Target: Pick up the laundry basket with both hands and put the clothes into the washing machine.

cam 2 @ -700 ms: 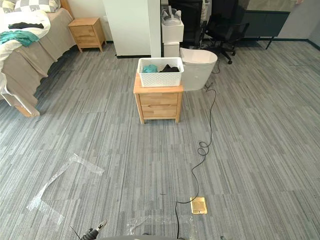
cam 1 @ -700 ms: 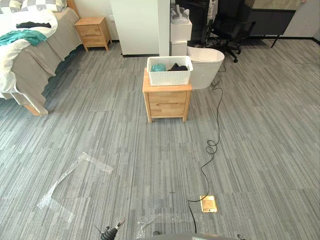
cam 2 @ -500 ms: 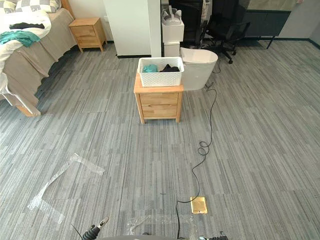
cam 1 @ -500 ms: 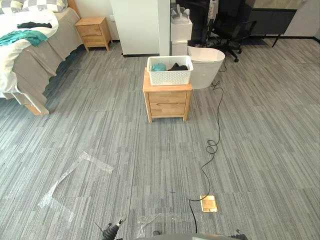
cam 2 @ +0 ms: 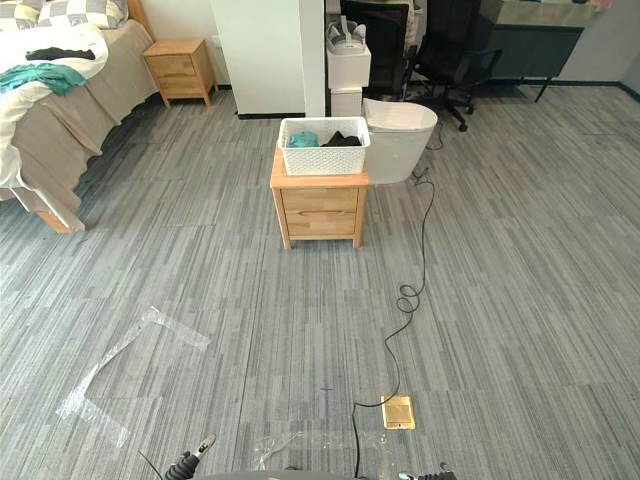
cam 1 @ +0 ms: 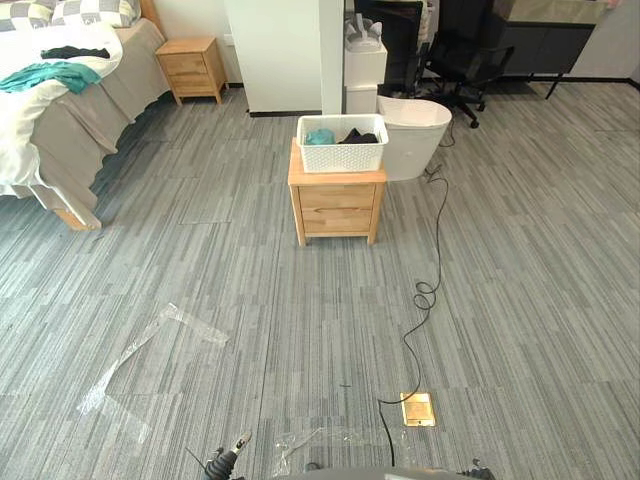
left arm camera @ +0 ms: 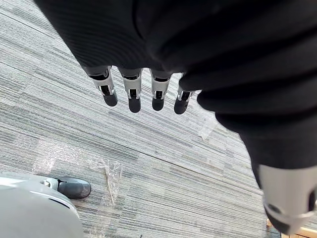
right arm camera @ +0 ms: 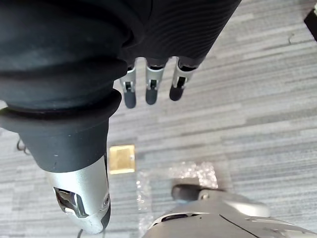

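Note:
A white laundry basket (cam 1: 342, 144) holding teal and dark clothes (cam 1: 340, 135) stands on a wooden nightstand (cam 1: 336, 205) well ahead of me across the carpet. Right behind the nightstand sits a low white rounded toilet (cam 1: 413, 134). My left hand (left arm camera: 143, 91) hangs over the grey carpet with its fingers straight and nothing in it. My right hand (right arm camera: 151, 87) also hangs over the floor, fingers relaxed and empty. Both hands are far from the basket.
A bed (cam 1: 55, 110) with clothes on it stands at the far left, with a second nightstand (cam 1: 192, 68) beside it. A black cable (cam 1: 428, 270) runs across the carpet to a brass floor socket (cam 1: 417, 408). Clear tape strips (cam 1: 150, 350) lie on the floor. An office chair (cam 1: 462, 55) stands at the back right.
The whole picture has shifted slightly, so the camera has moved; the basket and nightstand sit a little lower and nearer in view. Nothing was taken or let go.

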`<state>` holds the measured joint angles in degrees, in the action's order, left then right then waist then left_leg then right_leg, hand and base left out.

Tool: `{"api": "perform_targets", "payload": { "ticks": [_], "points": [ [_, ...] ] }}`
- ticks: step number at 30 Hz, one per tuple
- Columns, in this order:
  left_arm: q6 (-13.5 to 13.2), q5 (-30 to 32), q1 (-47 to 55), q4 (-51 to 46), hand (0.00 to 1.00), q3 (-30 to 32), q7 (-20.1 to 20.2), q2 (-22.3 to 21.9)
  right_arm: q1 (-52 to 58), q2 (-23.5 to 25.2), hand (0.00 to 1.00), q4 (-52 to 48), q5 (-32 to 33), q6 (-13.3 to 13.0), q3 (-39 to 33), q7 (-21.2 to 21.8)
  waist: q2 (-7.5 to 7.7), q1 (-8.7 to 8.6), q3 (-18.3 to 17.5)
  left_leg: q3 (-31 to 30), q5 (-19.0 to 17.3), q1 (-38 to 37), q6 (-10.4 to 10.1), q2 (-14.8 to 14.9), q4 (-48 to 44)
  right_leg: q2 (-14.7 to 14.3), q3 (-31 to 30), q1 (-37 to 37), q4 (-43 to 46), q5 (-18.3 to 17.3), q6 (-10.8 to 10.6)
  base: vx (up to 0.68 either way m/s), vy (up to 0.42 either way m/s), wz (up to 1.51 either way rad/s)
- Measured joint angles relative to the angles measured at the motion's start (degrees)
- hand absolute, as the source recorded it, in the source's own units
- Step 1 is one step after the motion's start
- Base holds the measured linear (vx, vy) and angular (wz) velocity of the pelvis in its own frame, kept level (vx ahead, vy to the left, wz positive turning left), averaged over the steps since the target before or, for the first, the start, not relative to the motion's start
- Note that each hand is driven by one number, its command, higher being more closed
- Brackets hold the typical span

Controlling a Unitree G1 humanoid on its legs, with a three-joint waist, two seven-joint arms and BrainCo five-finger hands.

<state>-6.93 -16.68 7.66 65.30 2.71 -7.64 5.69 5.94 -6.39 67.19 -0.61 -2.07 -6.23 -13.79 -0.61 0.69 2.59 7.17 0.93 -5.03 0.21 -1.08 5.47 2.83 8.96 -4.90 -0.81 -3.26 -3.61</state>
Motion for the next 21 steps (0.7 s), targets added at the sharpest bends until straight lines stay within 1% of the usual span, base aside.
{"api": "perform_targets", "payload": {
  "ticks": [11, 13, 17, 19, 20, 21],
  "points": [
    [0.0, -0.6, 0.0, 0.0, 0.0, 0.0, 0.0, 0.1, -0.6, 0.1, 0.0, 0.1, 0.0, 0.0, 0.0, 0.0, 0.15, -0.01, 0.4, 0.0, 0.0, -0.5, 0.0, 0.0, 0.0, 0.0, 0.1, -0.8, -0.5, 0.1, 0.1, -0.01, -0.003, 0.0],
    [0.0, -0.7, 0.0, 0.0, 0.0, 0.0, 0.0, 0.1, -0.7, 0.1, 0.0, 0.1, 0.0, 0.0, 0.0, 0.0, 0.43, 0.0, 0.6, 0.0, 0.0, -0.5, 0.0, 0.0, 0.0, 0.0, 0.1, -0.8, -0.5, 0.1, 0.2, -0.04, -0.012, 0.0],
    [0.0, -0.8, -0.3, 0.0, 0.0, 0.0, 0.0, 0.1, -1.1, 0.1, 0.0, 0.0, 0.3, 0.0, 0.0, -0.4, 0.08, 0.0, 1.3, 0.1, 0.0, -0.5, 0.0, 0.0, 0.0, -0.1, 0.0, -1.0, -0.9, 0.5, 0.7, -0.04, -0.015, -0.01],
    [0.0, -0.9, -0.2, 0.0, 0.0, 0.2, -0.1, 0.2, -1.3, 0.2, 0.0, -0.2, 0.8, 0.0, 0.0, -0.9, 0.23, 0.05, 1.6, 0.2, 0.0, -0.7, 0.0, 0.2, -0.1, -0.3, 0.0, -1.3, -1.0, 0.6, 0.8, 0.0, 0.0, 0.0],
    [0.0, -1.4, -0.5, -0.2, 0.0, 0.4, -0.1, 0.4, -1.7, 0.5, 0.0, -0.6, 1.3, 0.0, 0.0, -1.1, 0.55, 0.03, 2.3, 0.2, -1.1, 0.1, -0.9, 0.4, -2.5, -0.2, 0.0, -1.6, -0.3, 0.4, 0.9, 0.01, -0.035, 0.06],
    [0.0, -1.9, -1.4, -0.7, 0.0, 1.4, 0.0, 0.8, -2.5, 0.9, 0.0, -2.1, 2.6, 0.0, 0.0, -1.3, 1.12, 0.07, 4.5, 0.2, -4.9, 3.4, -2.1, 1.2, -11.1, -0.1, 0.4, -1.5, 1.8, -0.7, 1.6, -0.12, -0.079, 0.16]
  ]
}}
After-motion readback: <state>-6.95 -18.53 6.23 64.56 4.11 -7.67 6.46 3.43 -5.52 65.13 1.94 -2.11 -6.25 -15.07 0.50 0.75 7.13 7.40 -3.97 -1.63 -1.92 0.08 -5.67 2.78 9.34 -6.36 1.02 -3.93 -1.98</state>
